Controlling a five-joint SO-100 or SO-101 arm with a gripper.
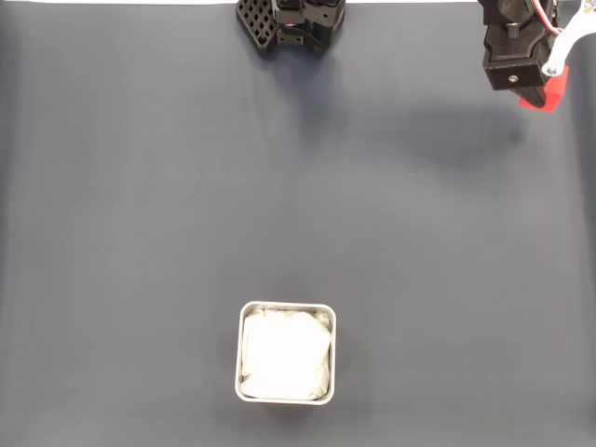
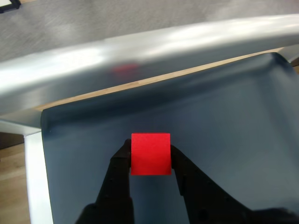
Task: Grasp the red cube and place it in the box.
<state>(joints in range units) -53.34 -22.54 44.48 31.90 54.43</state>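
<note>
Fixed view first, looking straight down: a dark grey-blue mat (image 1: pixel 186 186) covers the tabletop almost from edge to edge, smooth and matte, with a thin pale strip showing along the far edge. The arm's black base (image 1: pixel 291 23) sits at the middle of that far edge. Over at the far right corner, the gripper (image 1: pixel 533 93) hangs with the red cube (image 1: pixel 545 96) peeking out beneath its black body, a soft shadow spreading on the mat to its left. The box (image 1: pixel 244 349) sits near the near edge, a little left of centre, a square light metal tray with rounded corners and crumpled white lining inside. It is well apart from the gripper. Between the two, bare mat, wide open. Left half of the mat, bare as well.

Now the wrist view: the red cube (image 2: pixel 150 153) sits square between the two black fingers (image 2: pixel 122 161), one pressing each side, so the claw is narrowed and gripping the cube. Below the cube lies the dark mat (image 2: pixel 224 140), curling up at its edge. Just past that edge a thin strip of light wood shows, then a broad silvery metal rail (image 2: pixel 140 51) running across the view, with a faint red reflection on it. Another pale rail drops down the left side, with wooden floor beside it. Beyond the rail, a grey floor.
</note>
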